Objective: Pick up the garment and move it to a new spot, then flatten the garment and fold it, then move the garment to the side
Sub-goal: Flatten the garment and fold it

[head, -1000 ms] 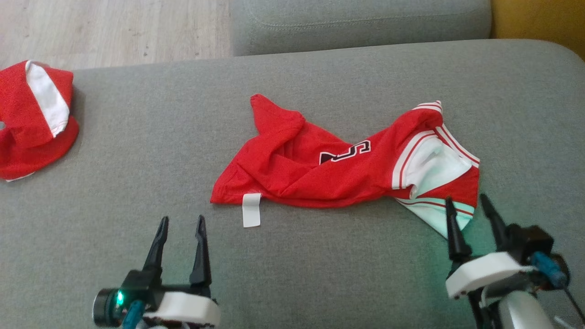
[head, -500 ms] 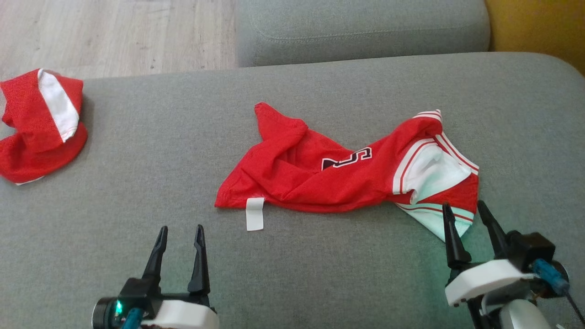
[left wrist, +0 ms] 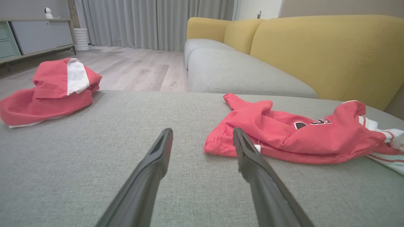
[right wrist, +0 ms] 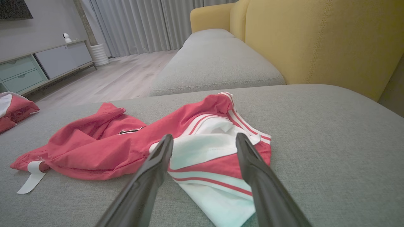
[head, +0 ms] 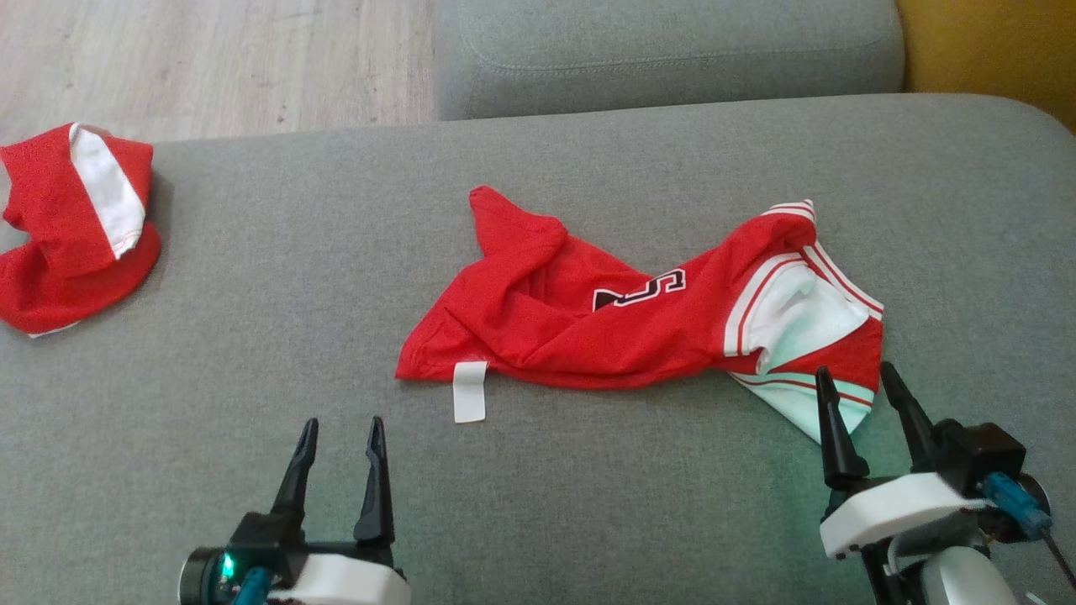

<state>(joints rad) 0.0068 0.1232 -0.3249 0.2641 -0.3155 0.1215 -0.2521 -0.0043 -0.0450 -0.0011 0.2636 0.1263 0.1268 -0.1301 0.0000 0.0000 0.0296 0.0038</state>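
Currently the red garment [head: 622,319] lies crumpled mid-cushion on the grey sofa seat [head: 210,378], w/ a white tag [head: 469,391] at its 7 o'clock corner. L gripper [head: 343,427] sits at 7 o'clock of the head view, fingers spread wide, pointing to 12, empty, just short of the garment. R gripper [head: 854,374] is at 4 o'clock, also wide and empty, leaning a bit toward 11, tips at the garment's white striped end (contact: can't tell). A 2nd red-and-white garment [head: 67,244] is bunched at 9 o'clock.
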